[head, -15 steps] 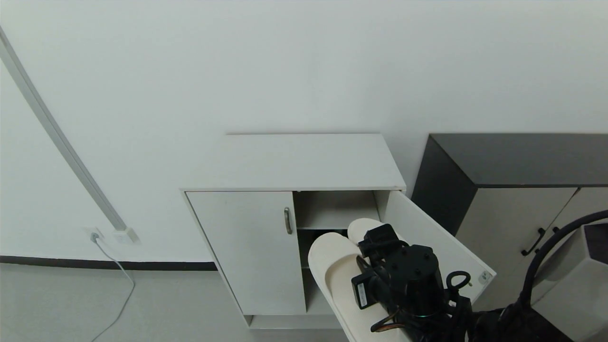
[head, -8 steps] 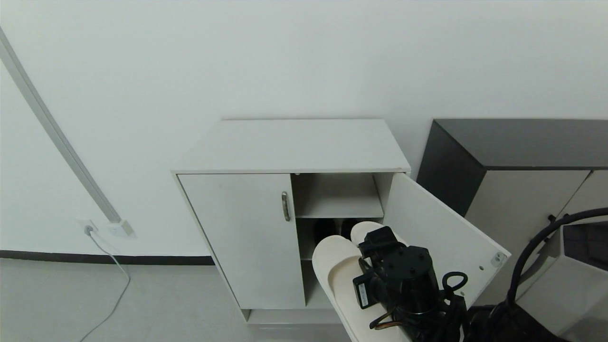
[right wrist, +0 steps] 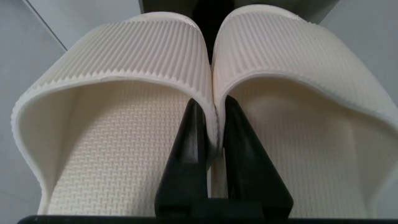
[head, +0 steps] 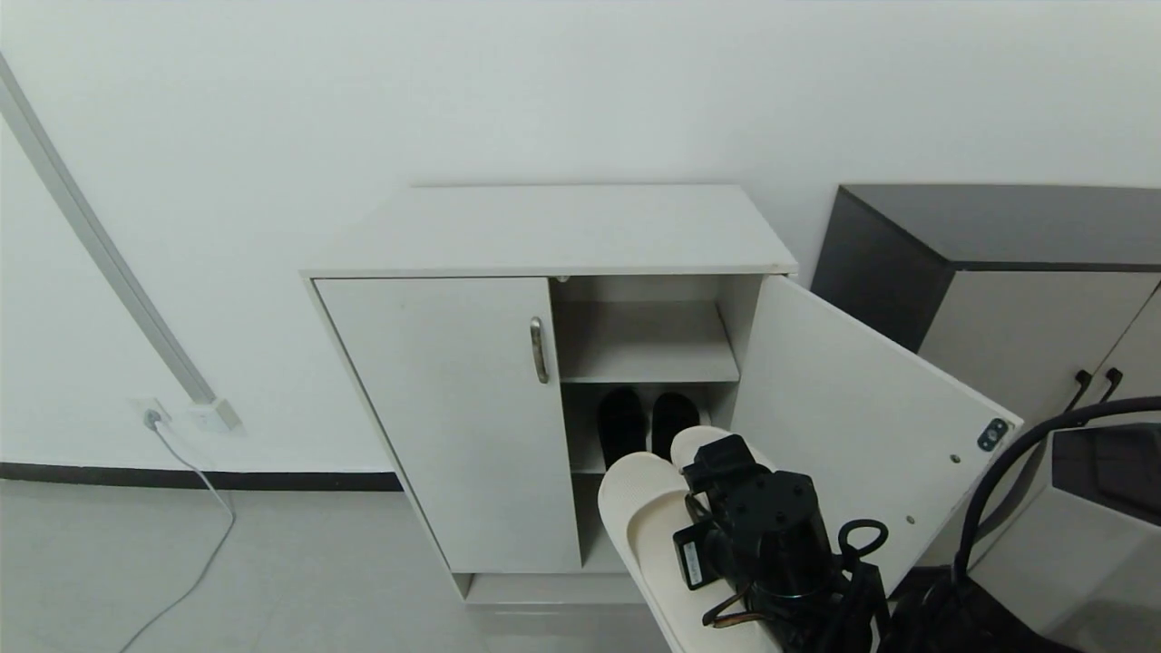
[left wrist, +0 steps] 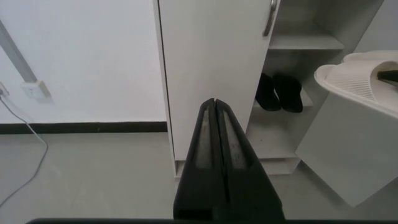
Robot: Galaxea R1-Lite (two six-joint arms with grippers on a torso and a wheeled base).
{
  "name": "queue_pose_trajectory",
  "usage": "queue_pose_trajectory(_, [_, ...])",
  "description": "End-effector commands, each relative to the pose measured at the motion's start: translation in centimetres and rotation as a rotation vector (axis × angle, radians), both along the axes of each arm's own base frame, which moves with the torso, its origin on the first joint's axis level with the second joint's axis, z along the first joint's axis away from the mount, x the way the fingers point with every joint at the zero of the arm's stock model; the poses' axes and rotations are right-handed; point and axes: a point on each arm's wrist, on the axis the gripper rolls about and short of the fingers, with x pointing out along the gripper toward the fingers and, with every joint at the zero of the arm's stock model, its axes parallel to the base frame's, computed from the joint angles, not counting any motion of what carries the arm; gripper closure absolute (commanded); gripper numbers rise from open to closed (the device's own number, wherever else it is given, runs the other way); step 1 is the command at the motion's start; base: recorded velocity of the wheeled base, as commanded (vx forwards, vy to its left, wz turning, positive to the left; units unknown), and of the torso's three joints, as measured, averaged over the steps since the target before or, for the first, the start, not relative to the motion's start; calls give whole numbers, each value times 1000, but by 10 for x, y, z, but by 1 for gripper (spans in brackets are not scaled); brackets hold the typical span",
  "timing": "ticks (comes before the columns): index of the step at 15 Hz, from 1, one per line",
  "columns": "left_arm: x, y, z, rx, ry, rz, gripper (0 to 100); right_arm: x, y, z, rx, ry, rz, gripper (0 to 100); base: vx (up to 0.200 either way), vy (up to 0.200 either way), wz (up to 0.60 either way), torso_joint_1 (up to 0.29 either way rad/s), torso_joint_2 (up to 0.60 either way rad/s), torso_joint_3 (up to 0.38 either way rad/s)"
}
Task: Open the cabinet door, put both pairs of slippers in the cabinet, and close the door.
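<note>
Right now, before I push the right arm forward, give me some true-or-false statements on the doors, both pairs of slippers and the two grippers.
1. The right door of the cabinet stands open. True.
2. The black slippers lie on the floor. False: they sit side by side on a shelf inside the cabinet.
3. The right gripper is shut on the cream slippers. True: it pinches the two inner edges together.
4. The left gripper holds a slipper. False: its fingers are shut on nothing.
5. The cream slippers are on a shelf. False: they are held in the air in front of the opening.
</note>
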Motion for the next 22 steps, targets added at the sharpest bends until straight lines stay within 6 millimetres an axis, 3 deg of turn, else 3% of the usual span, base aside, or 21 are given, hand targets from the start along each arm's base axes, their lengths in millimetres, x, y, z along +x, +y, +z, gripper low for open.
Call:
queue_pose_trajectory(1, [0, 0, 0, -1, 2, 0, 100, 0, 0, -1, -2, 2, 0, 100, 0, 0, 0, -188, 510, 330])
queue_pose_trajectory(14, [0, 0, 0, -1, 2, 0, 100, 4, 5, -9, 5, -6, 1, 100, 0, 0, 0, -131, 468, 340])
queue_pose_trajectory(18, [0, 0, 0, 2, 2, -3, 100, 13, 15, -10, 32, -44, -9, 100, 0, 0, 0, -34, 411, 381])
queue_pose_trajectory(20, [0, 0, 0, 2, 0, -3, 100, 21, 28, 1, 44, -67, -45, 100, 0, 0, 0, -2, 154, 151])
queue_pose_trajectory(22, [0, 0, 0, 2, 2, -3, 100, 32, 40, 32, 81, -112, -105, 100, 0, 0, 0, 5, 46, 44])
